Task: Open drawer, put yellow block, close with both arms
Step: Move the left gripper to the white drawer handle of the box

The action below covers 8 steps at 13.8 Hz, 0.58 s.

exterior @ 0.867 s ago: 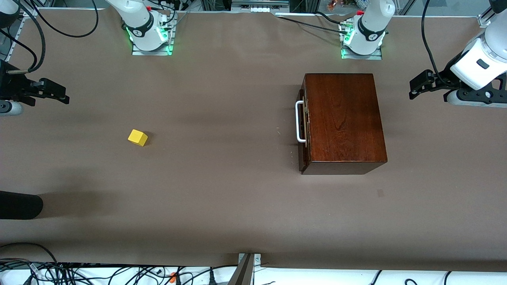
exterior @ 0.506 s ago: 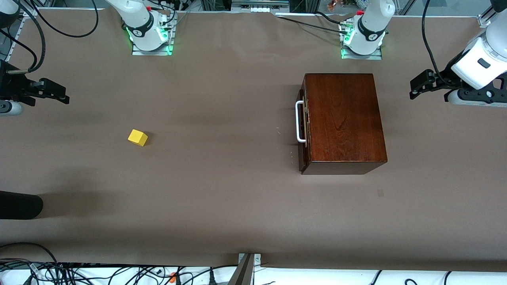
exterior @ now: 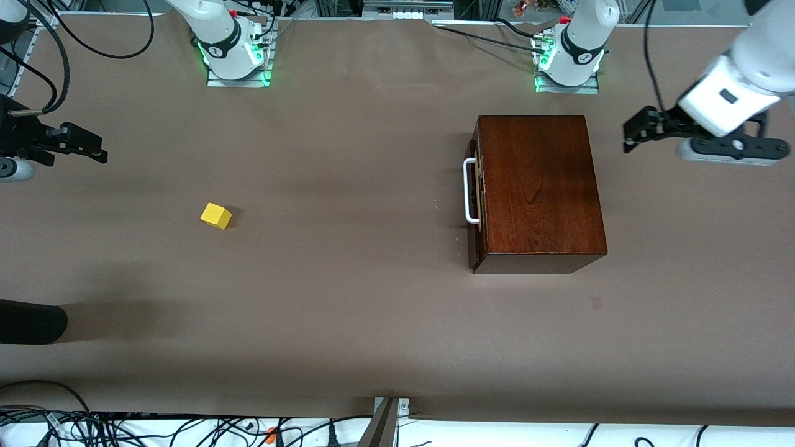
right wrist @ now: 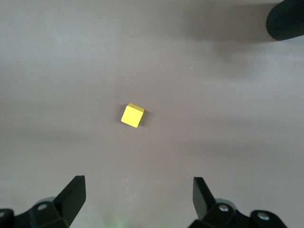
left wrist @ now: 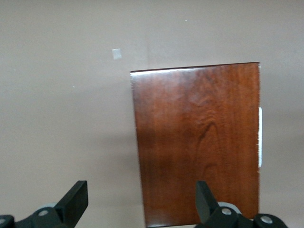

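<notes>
The dark reddish-brown wooden box [exterior: 540,186] stands toward the left arm's end of the table. Its drawer [exterior: 475,205] is shut, with the white loop handle [exterior: 470,189] facing the right arm's end. The box also shows in the left wrist view [left wrist: 197,142]. The yellow block [exterior: 216,216] lies on the bare table toward the right arm's end and shows in the right wrist view [right wrist: 132,115]. My left gripper [exterior: 628,133] [left wrist: 140,194] is open and empty, up over the table beside the box's closed end. My right gripper [exterior: 99,149] [right wrist: 137,192] is open and empty, high over the table's end, apart from the block.
A black rounded object [exterior: 31,321] lies at the right arm's end of the table, nearer the front camera than the block; it also shows in the right wrist view [right wrist: 287,21]. Cables run along the table's edges. A small pale mark [exterior: 596,302] is near the box.
My left gripper has moved toward the box and a little toward the bases. The right arm, the block and the box have not moved.
</notes>
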Each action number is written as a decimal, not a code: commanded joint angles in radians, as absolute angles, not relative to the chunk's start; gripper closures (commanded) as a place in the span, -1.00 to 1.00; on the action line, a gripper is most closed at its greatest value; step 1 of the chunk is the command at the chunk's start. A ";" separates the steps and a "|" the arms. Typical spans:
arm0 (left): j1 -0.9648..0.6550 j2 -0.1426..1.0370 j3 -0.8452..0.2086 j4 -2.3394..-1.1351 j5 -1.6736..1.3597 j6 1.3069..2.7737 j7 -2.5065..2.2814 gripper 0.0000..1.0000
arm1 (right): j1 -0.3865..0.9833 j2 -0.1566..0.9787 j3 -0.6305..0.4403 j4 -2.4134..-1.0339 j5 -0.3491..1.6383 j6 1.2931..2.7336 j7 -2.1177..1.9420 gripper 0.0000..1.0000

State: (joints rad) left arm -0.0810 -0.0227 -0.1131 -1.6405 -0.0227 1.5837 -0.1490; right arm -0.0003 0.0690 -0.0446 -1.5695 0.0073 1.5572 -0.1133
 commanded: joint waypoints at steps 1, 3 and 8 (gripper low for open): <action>-0.089 -0.009 -0.220 -1.614 -0.031 1.578 -0.283 -1.00 | -0.017 0.078 -0.037 -1.545 0.009 1.537 -0.117 -1.00; -0.094 0.006 -0.340 -1.606 0.014 1.578 -0.432 -1.00 | -0.017 0.078 -0.037 -1.545 0.009 1.536 -0.117 -1.00; -0.127 0.156 -0.635 -1.503 0.139 1.577 -0.818 -1.00 | -0.017 0.078 -0.037 -1.545 0.009 1.537 -0.117 -1.00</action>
State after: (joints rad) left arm -0.1015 0.0544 -0.5565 -1.5844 0.0599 1.5914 -0.6963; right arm -0.0034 0.0694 -0.0459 -1.5694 0.0073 1.5570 -0.1133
